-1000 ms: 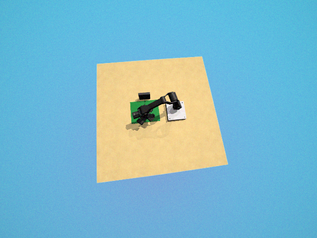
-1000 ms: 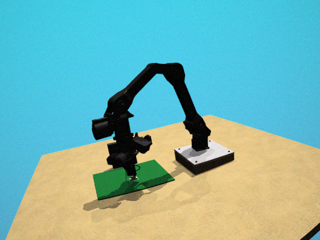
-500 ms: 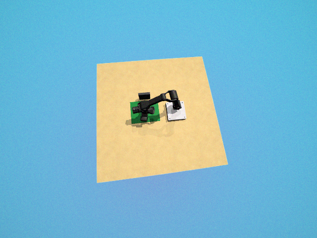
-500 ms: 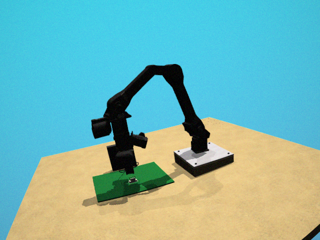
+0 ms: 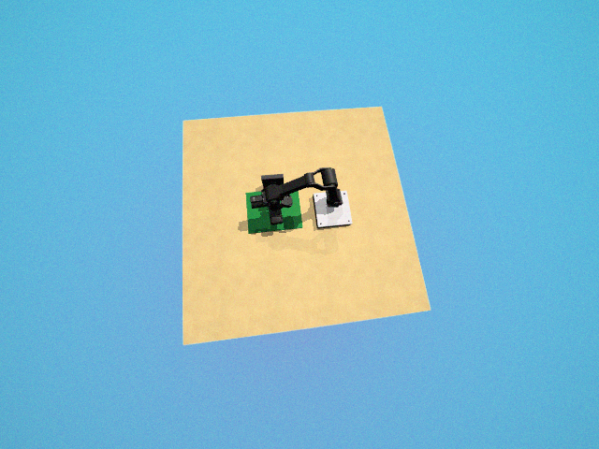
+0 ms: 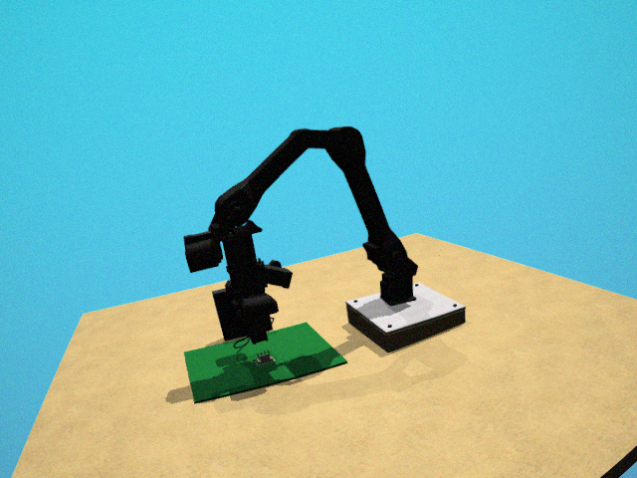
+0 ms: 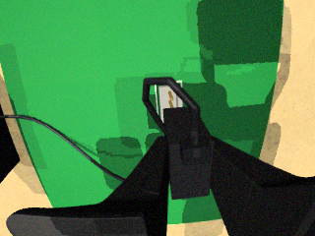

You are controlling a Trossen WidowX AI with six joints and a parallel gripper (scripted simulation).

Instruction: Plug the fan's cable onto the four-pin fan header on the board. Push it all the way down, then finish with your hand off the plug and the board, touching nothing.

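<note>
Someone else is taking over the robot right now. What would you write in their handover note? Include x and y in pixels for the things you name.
Gripper (image 5: 275,203) (image 6: 260,338) (image 7: 189,143): shut on the plug (image 7: 189,172), above the board.
Cable (image 6: 240,342) (image 7: 74,145): trails from the gripper across the board.
Four-pin header (image 6: 264,358) (image 7: 169,95): stands on the green board (image 5: 258,222) (image 6: 304,337) (image 7: 74,59), pins bare below the gripper.
Done: the plug is gripped and held close to the header.
Left: line it up, push it fully down, let go, then move clear of plug and board. Exact alignment: cannot tell.
</note>
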